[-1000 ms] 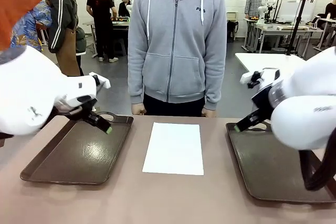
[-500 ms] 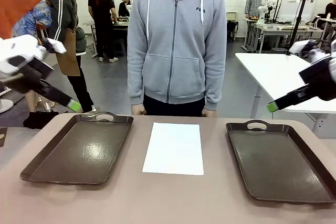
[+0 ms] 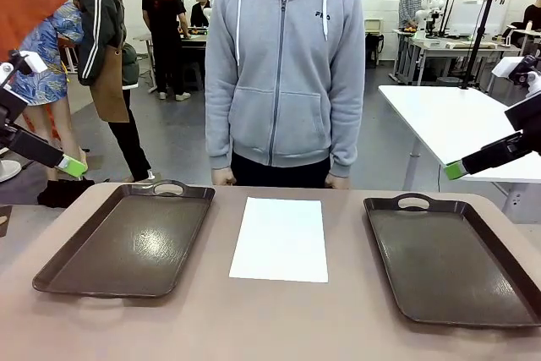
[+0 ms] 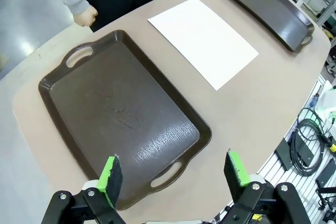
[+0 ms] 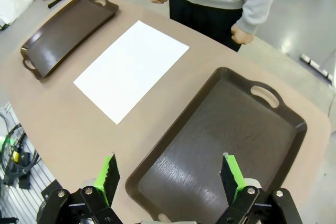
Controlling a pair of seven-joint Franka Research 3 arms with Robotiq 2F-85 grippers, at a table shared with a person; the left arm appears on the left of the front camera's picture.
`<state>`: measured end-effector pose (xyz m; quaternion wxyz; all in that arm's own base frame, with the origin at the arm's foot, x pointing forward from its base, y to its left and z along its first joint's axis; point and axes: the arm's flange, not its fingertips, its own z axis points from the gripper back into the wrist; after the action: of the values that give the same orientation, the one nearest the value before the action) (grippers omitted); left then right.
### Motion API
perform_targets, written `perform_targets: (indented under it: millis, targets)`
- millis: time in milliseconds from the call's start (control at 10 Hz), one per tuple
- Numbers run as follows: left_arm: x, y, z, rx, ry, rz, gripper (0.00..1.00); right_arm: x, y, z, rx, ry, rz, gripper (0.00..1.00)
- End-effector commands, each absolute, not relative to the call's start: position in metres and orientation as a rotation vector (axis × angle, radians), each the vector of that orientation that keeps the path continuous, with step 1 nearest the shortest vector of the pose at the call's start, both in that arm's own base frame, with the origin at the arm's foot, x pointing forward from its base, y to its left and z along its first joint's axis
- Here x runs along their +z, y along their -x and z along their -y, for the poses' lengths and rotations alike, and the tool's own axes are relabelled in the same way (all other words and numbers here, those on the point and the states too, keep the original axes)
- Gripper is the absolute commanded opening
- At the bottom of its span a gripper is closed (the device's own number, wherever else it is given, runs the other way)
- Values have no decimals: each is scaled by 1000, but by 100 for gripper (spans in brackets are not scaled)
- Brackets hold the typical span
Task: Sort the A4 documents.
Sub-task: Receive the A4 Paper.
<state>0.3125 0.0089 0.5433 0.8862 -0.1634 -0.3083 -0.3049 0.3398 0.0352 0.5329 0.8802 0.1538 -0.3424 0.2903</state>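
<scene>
White sheet (image 3: 280, 238), one (trays (image 3: 127, 243), two).

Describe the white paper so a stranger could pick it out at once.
On the beige table, facing the person in the grey hoodie, sit a left tray and a right tray. The white paper lies flat between them. It alone is white and thin; both neighbours are dark brown and rimmed.

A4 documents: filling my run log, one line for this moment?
A4 documents: flat between left tray and right tray | left gripper: open, empty | right gripper: open, empty
</scene>
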Motion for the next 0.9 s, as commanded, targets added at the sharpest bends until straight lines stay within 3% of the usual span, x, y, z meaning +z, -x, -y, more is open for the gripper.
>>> perform_targets:
  millis: [0,800]
  targets:
    - [467,-255,6,-653,367,647,100,472,-290,-35,629,-342,716,100]
    - [469,-264,13,-691,362,634,100,474,-298,-27,613,-338,712,100]
